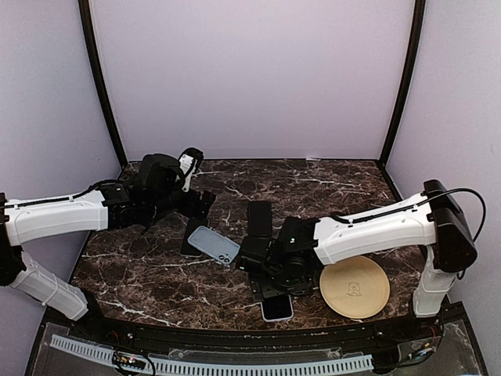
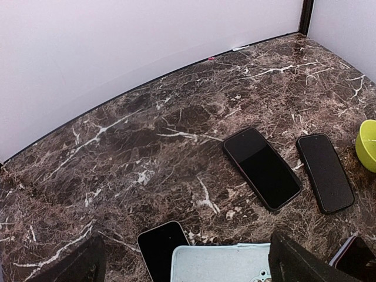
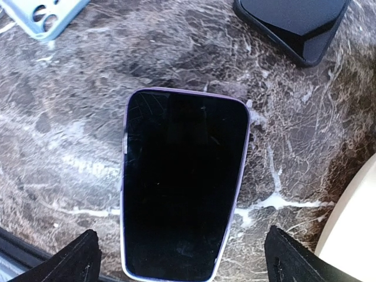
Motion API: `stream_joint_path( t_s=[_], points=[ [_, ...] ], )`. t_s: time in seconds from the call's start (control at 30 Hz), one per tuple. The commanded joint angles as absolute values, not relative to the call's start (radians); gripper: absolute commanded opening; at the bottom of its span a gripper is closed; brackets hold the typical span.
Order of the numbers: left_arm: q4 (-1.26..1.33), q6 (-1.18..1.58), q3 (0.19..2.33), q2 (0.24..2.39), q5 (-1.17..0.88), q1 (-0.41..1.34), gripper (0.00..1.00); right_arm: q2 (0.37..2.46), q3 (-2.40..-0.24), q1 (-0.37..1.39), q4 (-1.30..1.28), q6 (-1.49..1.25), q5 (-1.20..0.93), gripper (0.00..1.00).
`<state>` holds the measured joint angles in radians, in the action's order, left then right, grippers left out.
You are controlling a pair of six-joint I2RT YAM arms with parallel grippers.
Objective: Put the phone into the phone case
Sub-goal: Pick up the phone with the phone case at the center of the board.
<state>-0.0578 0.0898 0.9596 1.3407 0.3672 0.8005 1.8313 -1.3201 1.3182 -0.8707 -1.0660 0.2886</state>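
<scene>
Phone (image 3: 183,182) lies by the table's (image 1: 156,274) front edge beneath your right gripper (image 3: 182,252), jaws apart as on the left gripper (image 2: 183,252), so a careless nudge could slide it off.

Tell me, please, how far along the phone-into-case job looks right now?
Not done yet: one phone lies screen up, bare, with a lilac frame. In hand: nothing; the right fingers and left fingers stand open. Remaining: putting a phone into the light blue case, which looks empty, overlapping a bare black phone.
</scene>
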Motion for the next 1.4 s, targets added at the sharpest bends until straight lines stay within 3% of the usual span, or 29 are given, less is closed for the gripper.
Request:
stream_joint_path(
  t_s=[0.0,0.53,0.73,0.97,1.03,1.13,1.37],
  points=[
    [-0.04,0.082,0.948,1.305,0.368,0.799,0.98,1.87,-1.332,1.314,-0.875,-1.111,0.28,0.99],
    [-0.041,0.081,0.947,1.298,0.364,0.799,0.98,1.957,-1.291,1.315,-0.86,-1.116,0.224,0.98],
    [-0.04,0.078,0.947,1.298,0.362,0.799,0.98,1.95,-1.244,1.317,-0.816,-1.127,0.183,0.87],
    [-0.04,0.079,0.948,1.3,0.36,0.799,0.98,1.965,-1.254,1.327,-0.851,-1.13,0.177,0.91],
    [-0.04,0.079,0.947,1.299,0.358,0.799,0.98,1.964,-1.251,1.33,-0.851,-1.131,0.177,0.84],
    [-0.039,0.08,0.947,1.299,0.357,0.799,0.98,1.961,-1.253,1.329,-0.853,-1.132,0.189,0.63],
    [-0.04,0.077,0.948,1.303,0.355,0.799,0.98,1.938,-1.31,1.339,-0.858,-1.093,0.267,0.53]
  ],
)
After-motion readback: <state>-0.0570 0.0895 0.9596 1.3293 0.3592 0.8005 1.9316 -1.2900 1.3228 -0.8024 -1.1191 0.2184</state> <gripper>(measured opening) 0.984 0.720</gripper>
